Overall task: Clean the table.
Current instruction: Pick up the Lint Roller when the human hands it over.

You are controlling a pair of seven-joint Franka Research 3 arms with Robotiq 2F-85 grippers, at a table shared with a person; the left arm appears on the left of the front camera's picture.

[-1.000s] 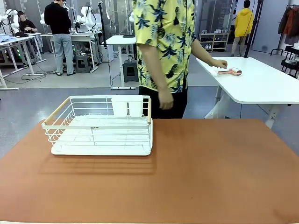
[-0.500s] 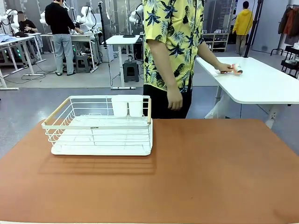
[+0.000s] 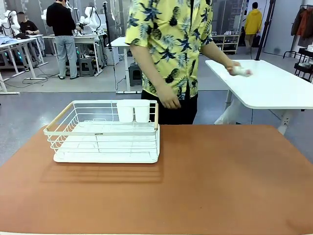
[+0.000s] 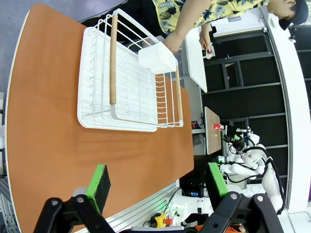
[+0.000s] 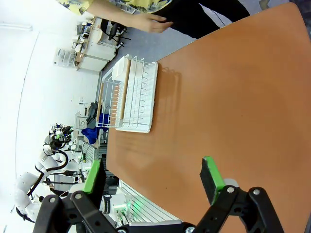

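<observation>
Left wrist view: left claw (image 4: pixel 158 180) wide open, empty above table (image 4: pixel 48 121); right claw (image 5: pixel 151 178) likewise.

A white wire rack (image 3: pixel 105 139) holds a white caddy (image 3: pixel 133 111); a white-topped table (image 3: pixel 274 90) stands beyond.

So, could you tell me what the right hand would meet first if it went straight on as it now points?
Most likely the bare top of the table: the open right hand aims at it, just beside the white wire rack. Depth is hard to judge.
</observation>
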